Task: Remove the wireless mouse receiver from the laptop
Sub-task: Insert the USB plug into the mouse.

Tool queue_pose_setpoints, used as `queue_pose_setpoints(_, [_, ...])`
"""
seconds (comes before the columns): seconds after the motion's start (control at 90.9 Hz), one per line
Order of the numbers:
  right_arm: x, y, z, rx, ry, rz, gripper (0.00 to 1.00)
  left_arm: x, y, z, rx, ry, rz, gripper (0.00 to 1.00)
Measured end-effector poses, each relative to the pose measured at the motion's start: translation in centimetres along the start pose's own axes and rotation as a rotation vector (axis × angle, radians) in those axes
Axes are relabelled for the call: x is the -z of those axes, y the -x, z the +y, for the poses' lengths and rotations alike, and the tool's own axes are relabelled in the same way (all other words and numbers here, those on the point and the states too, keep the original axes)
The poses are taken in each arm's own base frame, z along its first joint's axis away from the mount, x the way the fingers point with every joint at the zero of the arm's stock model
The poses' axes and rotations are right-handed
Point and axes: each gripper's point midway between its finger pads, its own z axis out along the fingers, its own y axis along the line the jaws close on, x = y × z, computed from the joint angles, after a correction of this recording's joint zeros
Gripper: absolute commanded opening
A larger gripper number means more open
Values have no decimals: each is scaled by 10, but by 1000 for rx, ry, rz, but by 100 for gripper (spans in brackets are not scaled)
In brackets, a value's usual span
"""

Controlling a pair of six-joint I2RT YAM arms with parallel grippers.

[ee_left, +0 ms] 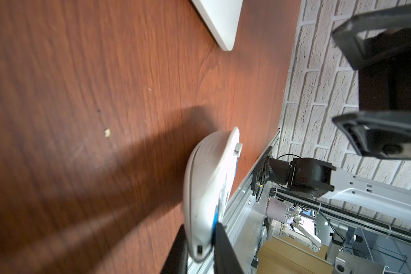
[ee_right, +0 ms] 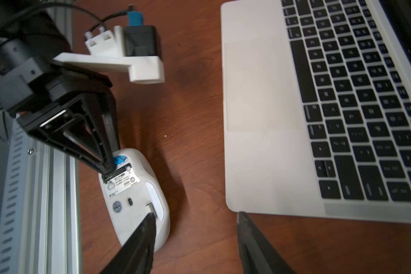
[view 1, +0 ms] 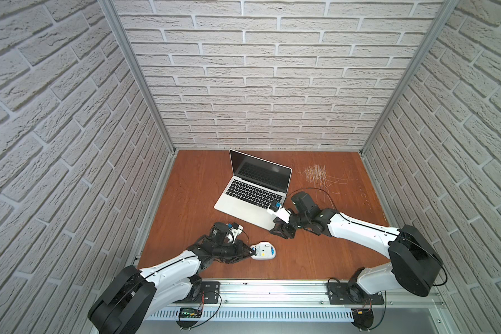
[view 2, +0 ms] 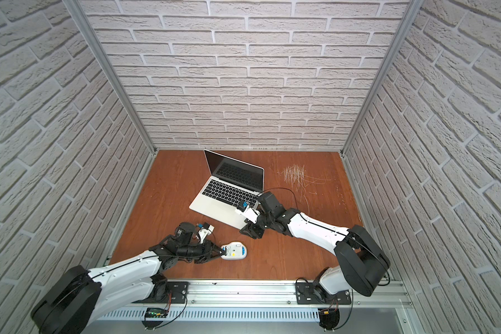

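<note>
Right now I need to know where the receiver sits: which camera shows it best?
The right wrist view: the wireless mouse receiver is a grey stub in the underside of the upturned mouse, beside one fingertip of the open right pincer. The left wrist view shows it edge-on. In both top views it is too small to tell.

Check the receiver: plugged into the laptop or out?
Out: the wireless mouse receiver stands in the underside slot of the upturned mouse, apart from the laptop.

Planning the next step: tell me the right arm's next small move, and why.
Probably back the right gripper away: its jaws stand open, the receiver sits in the underside slot of the white mouse, and the left gripper clamps that mouse.
</note>
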Motion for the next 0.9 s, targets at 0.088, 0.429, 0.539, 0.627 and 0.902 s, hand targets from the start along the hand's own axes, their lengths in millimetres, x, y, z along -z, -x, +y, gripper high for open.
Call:
queue_pose_setpoints(0.088, [-3,-6,-9,-205,-39,40,53,0,0,0,0,0,0,0])
queue_pose_setpoints(0.429, [-19,-33,-1,-615,-17,142,58,0,0,0,-1,0,-1,0])
queue_pose_setpoints(0.539, [-29,-47,4,-659,-10,199,56,0,0,0,-1,0,-1,0])
queue_pose_setpoints(0.627, [-37,-59,9,-686,4,245,54,0,0,0,-1,0,-1,0])
queue_pose_setpoints(0.902, [-43,-62,17,-707,54,263,55,0,0,0,0,1,-1,0])
